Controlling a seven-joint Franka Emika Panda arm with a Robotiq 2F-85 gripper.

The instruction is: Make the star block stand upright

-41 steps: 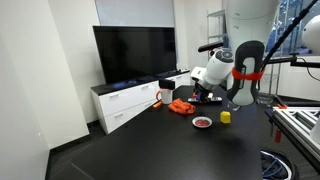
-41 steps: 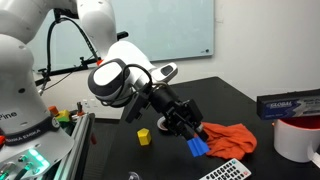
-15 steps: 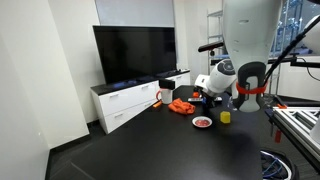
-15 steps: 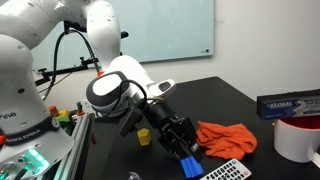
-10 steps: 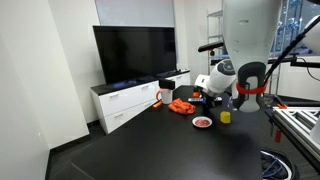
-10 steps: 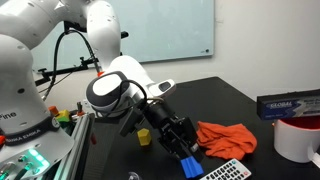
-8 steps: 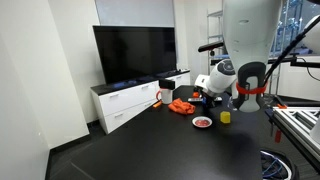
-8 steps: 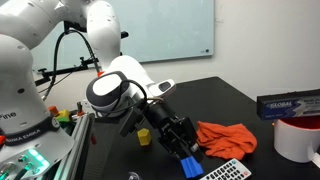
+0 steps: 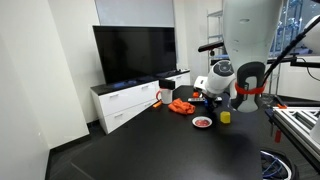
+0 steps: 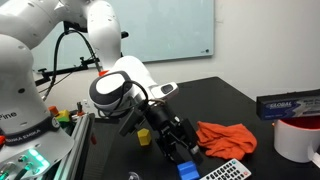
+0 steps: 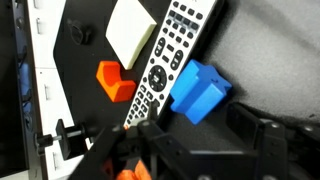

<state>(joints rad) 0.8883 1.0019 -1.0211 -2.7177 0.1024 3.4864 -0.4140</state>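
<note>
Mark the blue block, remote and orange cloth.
blue block (image 11: 200, 90), wrist view, its front face
remote (image 11: 178, 45), wrist view, its button field
orange cloth (image 10: 225, 137), in an exterior view, middle fold

the star block looks matt blue plastic, the rag soft orange cloth, the table matt black.

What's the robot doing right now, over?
Fingers open. Blue star block just below them, down beside remote. Orange cloth nearby, not blocking.
</note>
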